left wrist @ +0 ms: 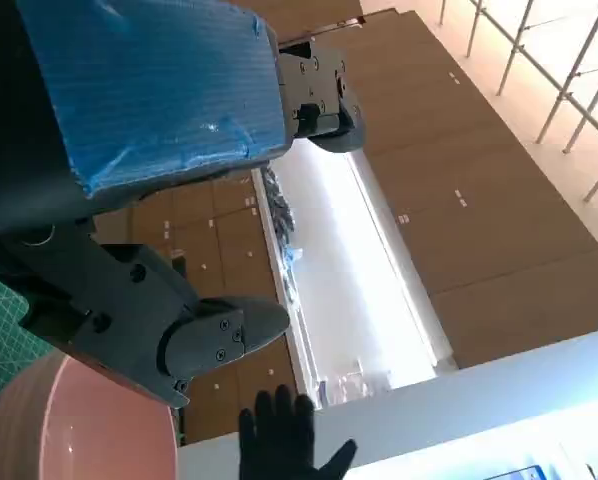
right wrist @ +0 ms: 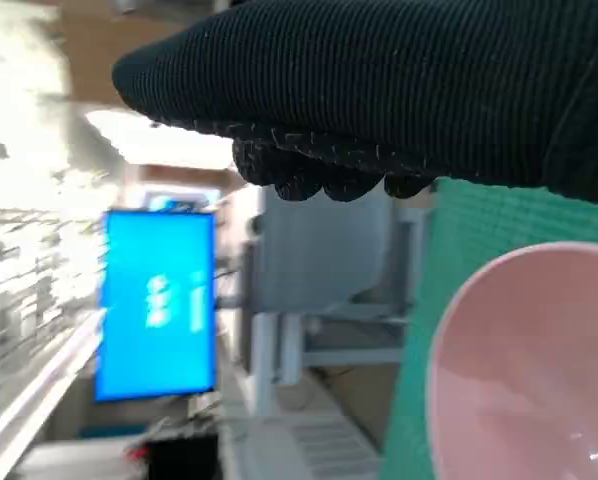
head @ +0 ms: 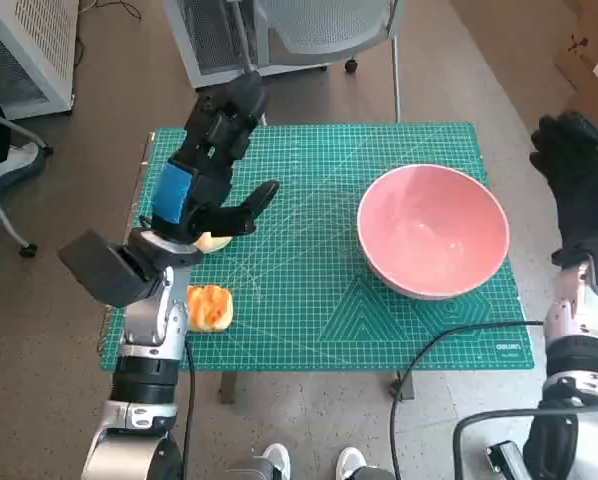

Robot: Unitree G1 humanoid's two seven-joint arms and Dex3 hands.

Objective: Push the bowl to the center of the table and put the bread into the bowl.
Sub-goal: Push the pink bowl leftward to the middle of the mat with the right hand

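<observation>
The bowl (head: 433,231), judged rigid and smooth, is best pushed at its rim beside the empty, spread right hand (head: 579,190), while soft bread (head: 209,307), lying below the empty, spread left hand (head: 211,165), needs gentle side grip

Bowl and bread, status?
Both hands empty: left hand raised over mat, right hand off table's right edge. Bowl right of center, bread outside it. Nothing between.
</observation>
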